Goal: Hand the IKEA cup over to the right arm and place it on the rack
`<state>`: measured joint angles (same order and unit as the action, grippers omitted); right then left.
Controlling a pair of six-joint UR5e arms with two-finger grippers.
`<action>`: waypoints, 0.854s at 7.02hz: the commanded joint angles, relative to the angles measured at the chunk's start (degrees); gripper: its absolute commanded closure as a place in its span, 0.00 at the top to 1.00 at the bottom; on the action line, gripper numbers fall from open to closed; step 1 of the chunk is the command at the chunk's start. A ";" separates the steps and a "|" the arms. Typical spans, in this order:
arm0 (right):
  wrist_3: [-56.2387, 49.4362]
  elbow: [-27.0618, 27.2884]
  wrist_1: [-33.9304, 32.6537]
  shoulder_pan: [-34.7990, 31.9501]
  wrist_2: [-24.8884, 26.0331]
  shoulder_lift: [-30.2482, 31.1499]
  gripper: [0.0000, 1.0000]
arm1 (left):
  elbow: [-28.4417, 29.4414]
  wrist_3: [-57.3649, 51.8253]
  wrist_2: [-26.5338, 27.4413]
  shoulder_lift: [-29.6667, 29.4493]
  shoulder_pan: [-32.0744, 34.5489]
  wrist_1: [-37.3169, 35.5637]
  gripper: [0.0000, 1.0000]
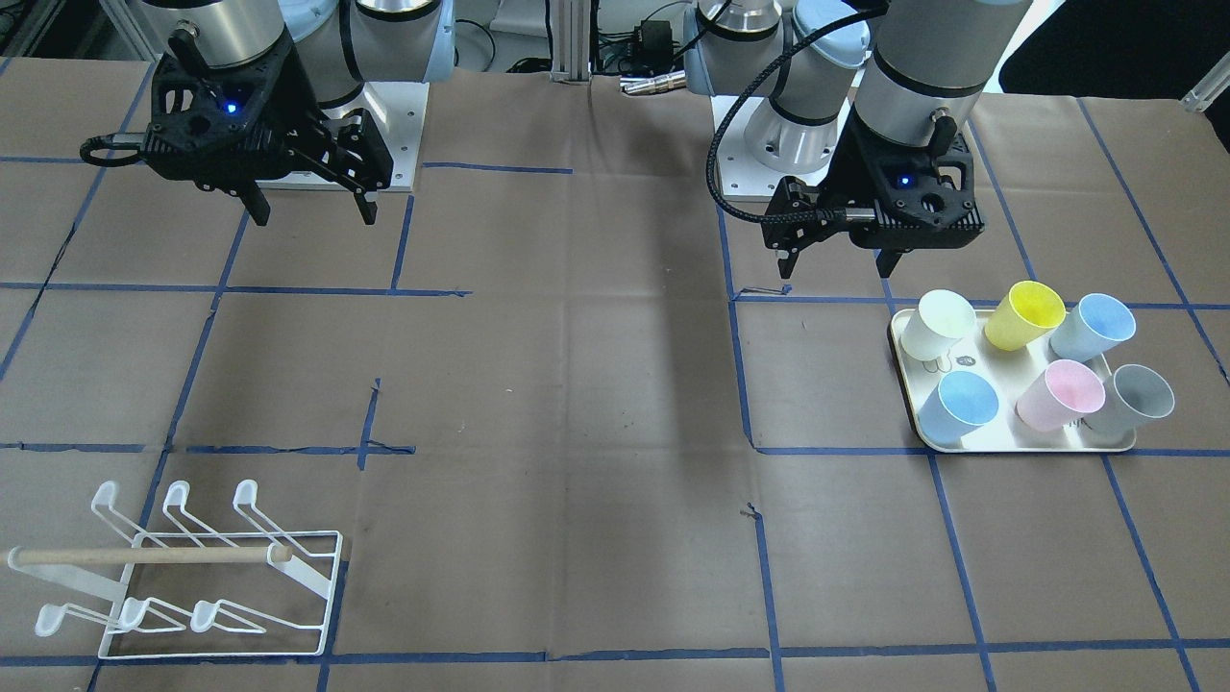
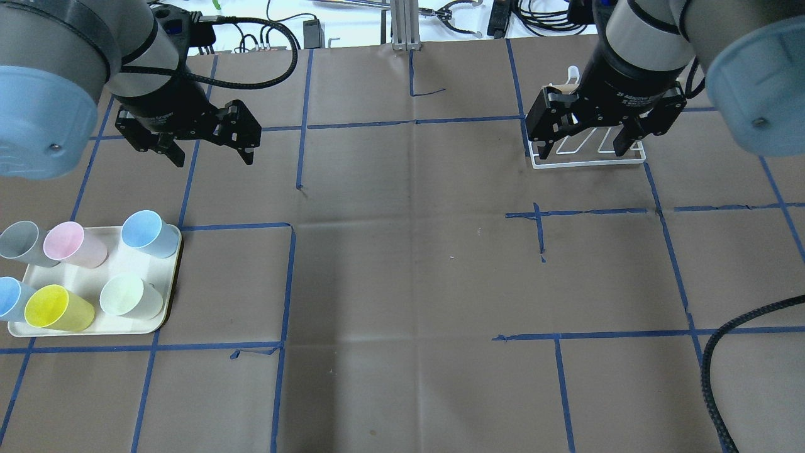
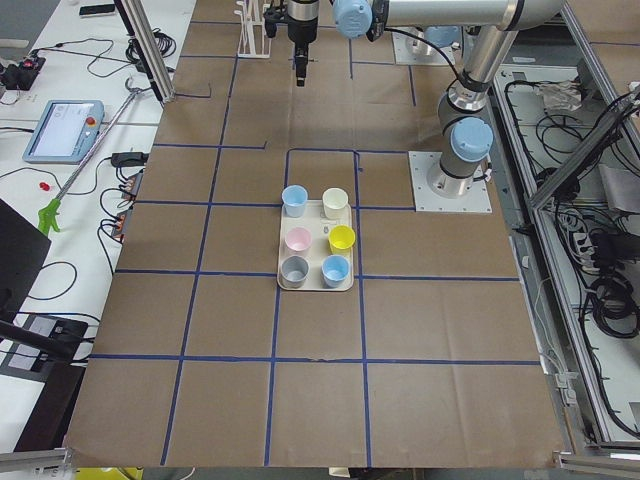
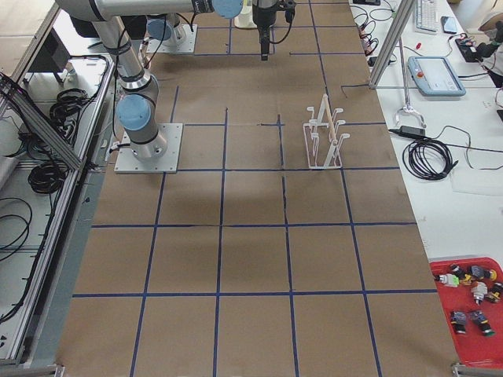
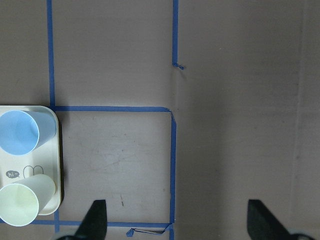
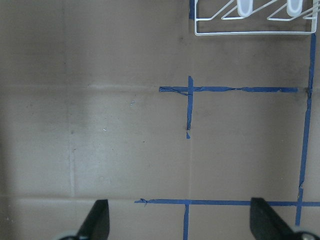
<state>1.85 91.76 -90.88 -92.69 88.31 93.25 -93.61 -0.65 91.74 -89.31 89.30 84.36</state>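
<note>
Several pastel IKEA cups stand on a cream tray (image 1: 1028, 449): cream (image 1: 937, 325), yellow (image 1: 1026, 314), pale blue (image 1: 1094, 327), blue (image 1: 958, 404), pink (image 1: 1062, 396) and grey (image 1: 1134, 399). My left gripper (image 1: 838, 261) hangs open and empty above the table, just behind the tray (image 2: 94, 331). In the left wrist view the blue cup (image 5: 22, 132) and the cream cup (image 5: 22, 202) sit off to the left of the left gripper (image 5: 177, 222). The white wire rack (image 1: 192, 577) stands across the table. My right gripper (image 2: 584, 152) hovers open and empty on the near side of the rack (image 2: 588, 165).
Brown paper with a blue tape grid covers the table. The arms' white base plates (image 1: 394, 125) sit at the robot's edge. A black cable (image 2: 717, 365) loops in at the overhead view's lower right. Side benches hold a pendant (image 4: 435, 75) and a red parts tray (image 4: 471, 306).
</note>
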 commanded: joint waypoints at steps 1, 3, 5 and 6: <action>0.00 0.00 0.00 0.05 -0.07 0.00 1.00 | -1.04 -2.86 -0.07 0.54 -2.98 0.19 1.00; 0.00 0.00 0.00 -0.03 -0.07 0.00 1.00 | -8.30 -12.22 -0.42 5.61 -11.03 -0.25 1.00; 0.00 0.00 0.00 -0.03 -0.07 0.00 1.00 | -18.14 -22.85 -0.60 11.85 -22.53 -1.65 1.00; 0.00 0.00 0.00 -0.03 -0.16 -0.09 1.00 | -22.10 -26.82 -0.95 14.14 -27.90 -3.14 1.00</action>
<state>1.84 91.76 -90.88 -92.72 88.22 93.23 -110.53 -22.04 91.10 -78.29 68.01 82.69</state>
